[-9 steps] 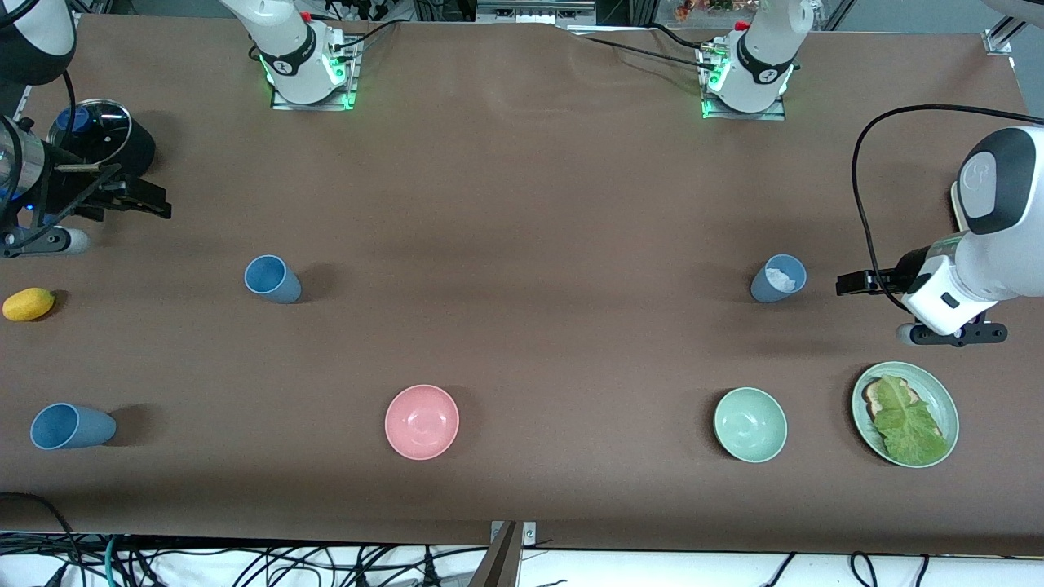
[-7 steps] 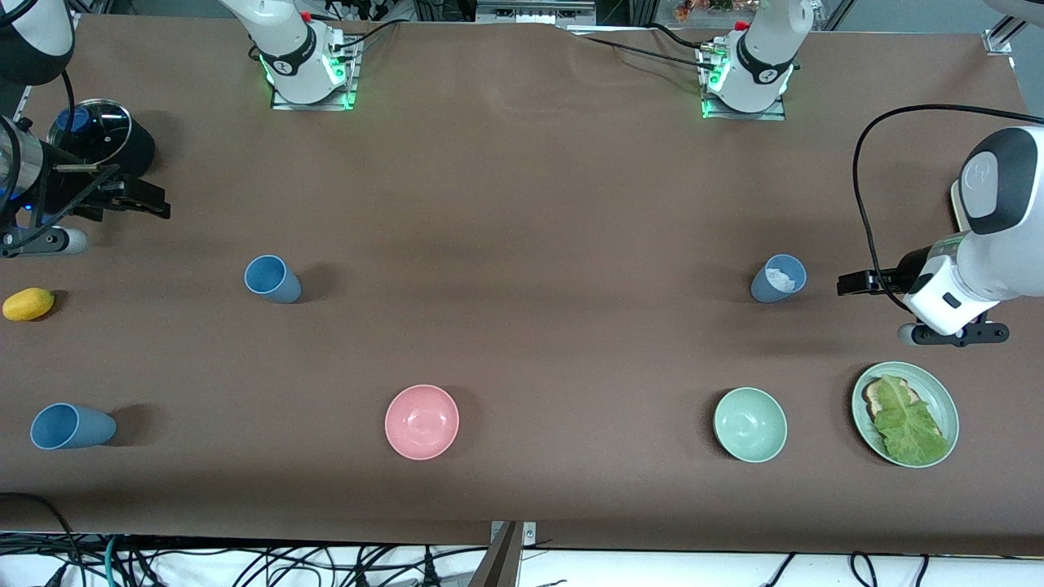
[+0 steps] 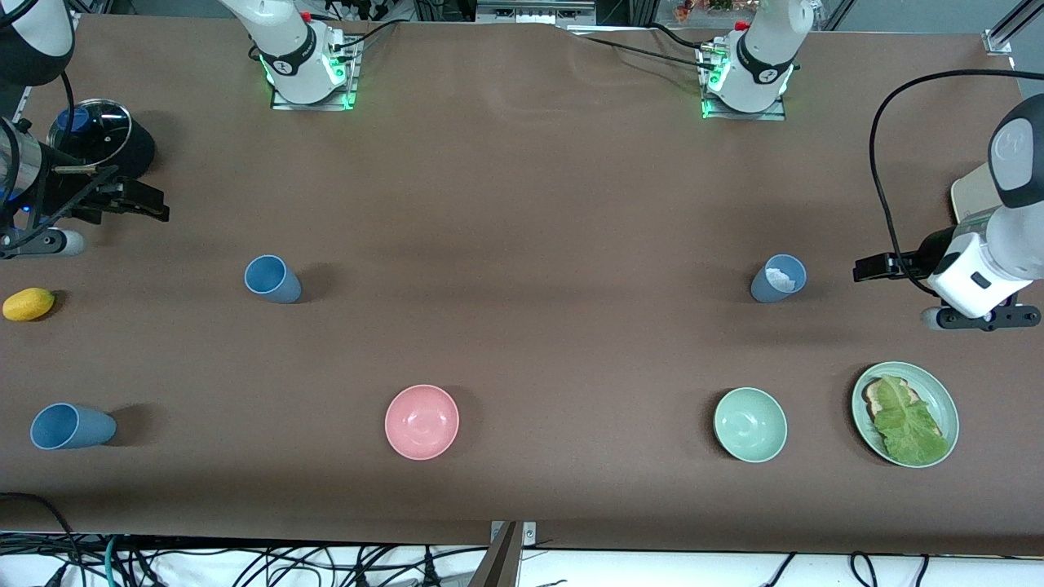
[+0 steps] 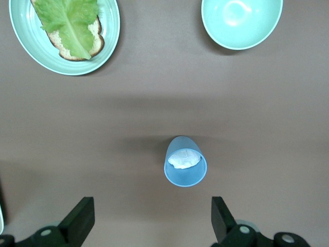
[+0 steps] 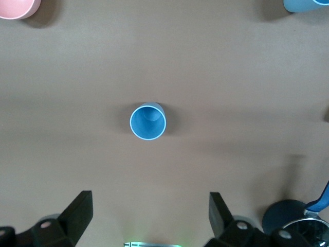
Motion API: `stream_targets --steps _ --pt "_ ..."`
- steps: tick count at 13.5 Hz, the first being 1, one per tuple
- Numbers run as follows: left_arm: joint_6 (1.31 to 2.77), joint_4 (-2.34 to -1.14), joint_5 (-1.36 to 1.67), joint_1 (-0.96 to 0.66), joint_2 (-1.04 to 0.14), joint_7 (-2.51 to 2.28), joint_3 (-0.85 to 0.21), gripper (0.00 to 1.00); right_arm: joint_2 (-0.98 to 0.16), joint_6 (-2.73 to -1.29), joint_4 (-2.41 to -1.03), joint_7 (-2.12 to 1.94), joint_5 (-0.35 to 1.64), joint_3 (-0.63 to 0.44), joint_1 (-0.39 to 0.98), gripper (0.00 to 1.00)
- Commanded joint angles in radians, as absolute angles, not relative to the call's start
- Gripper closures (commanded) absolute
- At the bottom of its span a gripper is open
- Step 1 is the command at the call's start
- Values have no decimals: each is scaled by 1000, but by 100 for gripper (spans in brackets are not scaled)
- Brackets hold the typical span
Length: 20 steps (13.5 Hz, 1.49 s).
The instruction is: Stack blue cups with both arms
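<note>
Blue cups, three, all upright on the brown table and well apart from one another. The greyer blue cup, whitish patch inside, stands toward the left arm's end of the table, farther from the front camera than the pale green bowl and the green plate; in the left wrist view this cup sits ahead of the jaws, clearly nearer the right-hand finger's line than the other but not between them, untouched. The second blue cup stands toward the right arm's end; in the right wrist view it lies well ahead of the jaws, slightly nearer one finger's line than the other, untouched. The third blue cup stands near the table's edge at the right arm's end, nearer the front camera than the yellow fruit. Left gripper: in the air over bare table just beside the greyer cup, fingers spread wide, holding nothing. Right gripper: in the air over the table's end near a black lidded pot, fingers spread wide, holding nothing. Pink bowl: near the front edge, between the third cup and the green bowl. The plate bears a slice of bread under a lettuce leaf.
</note>
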State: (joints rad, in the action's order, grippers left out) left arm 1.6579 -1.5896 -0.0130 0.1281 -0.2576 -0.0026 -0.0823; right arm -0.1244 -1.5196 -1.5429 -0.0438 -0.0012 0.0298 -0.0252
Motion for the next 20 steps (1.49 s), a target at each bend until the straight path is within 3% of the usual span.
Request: stream_targets --steps 1,5,20 --pt "1612 -1591 -31 111 -226 32 -77 0 -137 -1514 -1516 -40 2 35 -35 0" --pt "1578 -1600 -31 74 -172 40 -48 0 -137 -1511 -1517 -40 2 35 -34 0" --pt "1565 -1588 -32 89 -178 71 -48 0 -137 -1509 -1519 -40 2 35 -34 0"
